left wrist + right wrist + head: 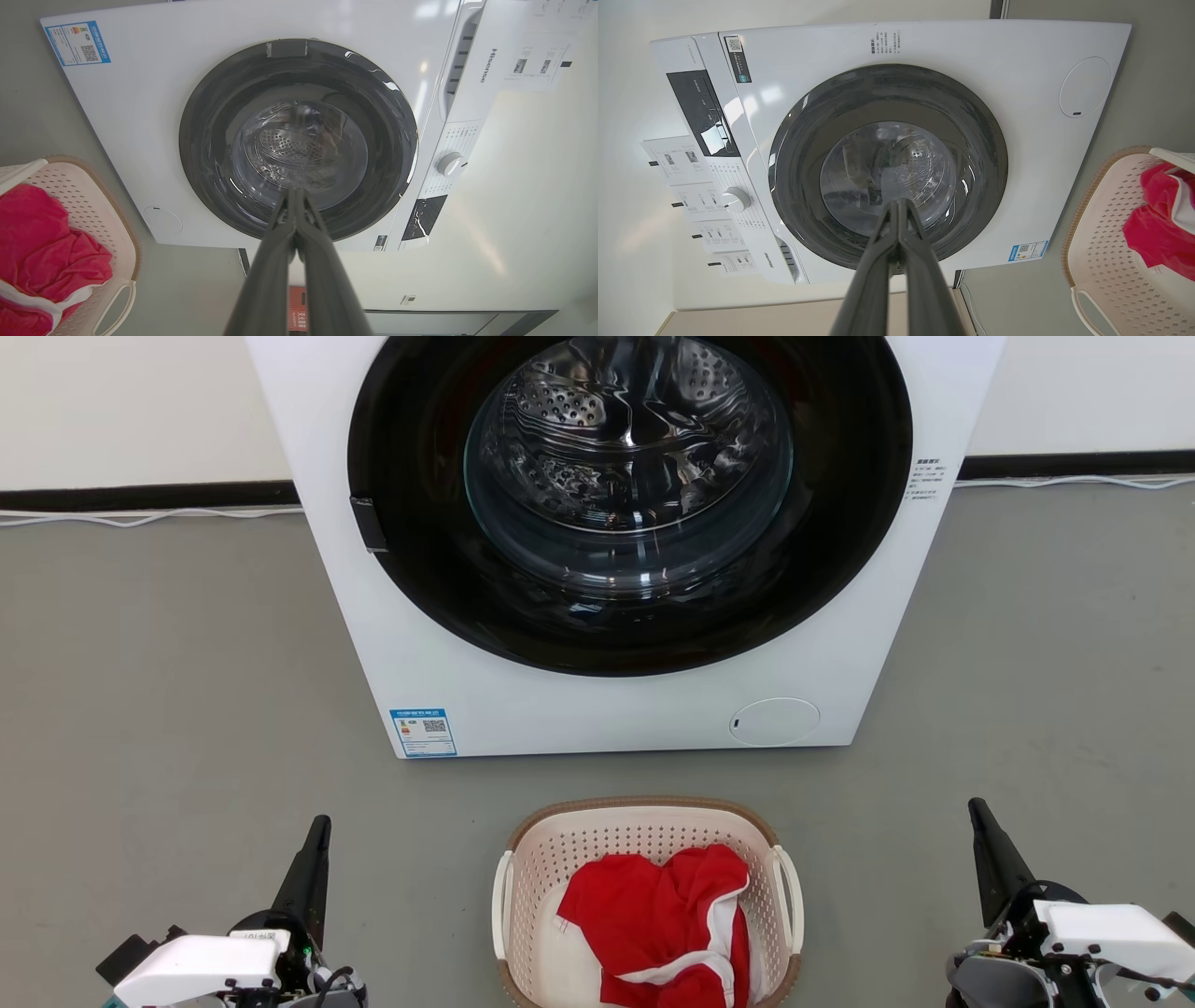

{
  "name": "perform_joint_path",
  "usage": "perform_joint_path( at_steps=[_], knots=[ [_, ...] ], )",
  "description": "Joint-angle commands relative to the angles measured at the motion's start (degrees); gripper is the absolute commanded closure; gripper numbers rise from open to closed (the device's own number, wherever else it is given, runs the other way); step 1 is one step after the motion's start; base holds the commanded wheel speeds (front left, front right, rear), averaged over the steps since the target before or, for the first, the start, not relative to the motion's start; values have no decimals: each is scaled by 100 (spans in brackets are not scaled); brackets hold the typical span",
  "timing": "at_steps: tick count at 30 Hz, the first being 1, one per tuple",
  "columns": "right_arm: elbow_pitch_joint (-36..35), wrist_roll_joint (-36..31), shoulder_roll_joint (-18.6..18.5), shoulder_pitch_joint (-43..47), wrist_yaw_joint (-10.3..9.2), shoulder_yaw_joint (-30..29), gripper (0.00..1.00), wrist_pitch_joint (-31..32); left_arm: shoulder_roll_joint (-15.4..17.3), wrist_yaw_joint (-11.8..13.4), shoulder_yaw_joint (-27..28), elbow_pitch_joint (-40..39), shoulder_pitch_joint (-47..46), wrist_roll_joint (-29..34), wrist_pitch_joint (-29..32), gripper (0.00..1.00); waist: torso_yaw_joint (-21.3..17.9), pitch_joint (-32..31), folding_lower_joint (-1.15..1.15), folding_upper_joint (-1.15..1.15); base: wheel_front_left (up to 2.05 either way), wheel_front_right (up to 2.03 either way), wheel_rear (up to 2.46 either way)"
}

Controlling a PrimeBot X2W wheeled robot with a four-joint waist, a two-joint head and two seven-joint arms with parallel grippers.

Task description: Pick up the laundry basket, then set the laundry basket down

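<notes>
One cream-white perforated plastic laundry basket (579, 859) with a brown woven-look rim sits on the grey floor (187, 709), just in front of one white front-loading washing machine (607, 709). Inside lies one crumpled red-and-white garment (653, 905). The basket's two white loop handles (792, 896) are untouched. The left gripper (320, 831) and right gripper (980, 821) flank it, well apart, each with two dark fingers pressed together, holding nothing.

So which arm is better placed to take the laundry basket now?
Neither clearly. The laundry basket sits midway between them: left gripper nearest its left handle, right gripper nearest its right handle, both shut and not touching. Probably both arms together.
</notes>
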Motion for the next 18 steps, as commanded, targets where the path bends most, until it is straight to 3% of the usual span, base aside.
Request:
perform_joint_path(
  at_steps=[1, 18],
  knots=[
    [-165, 38, -27, -244, 41, 104, 100, 43, 61, -42, 173, -167, -319, 5, 15, 100, 0, 0, 0, 0, 0, 0, 0],
    [-165, 38, -27, -244, 41, 104, 100, 43, 61, -42, 173, -167, -319, 5, 15, 100, 0, 0, 0, 0, 0, 0, 0]
  ],
)
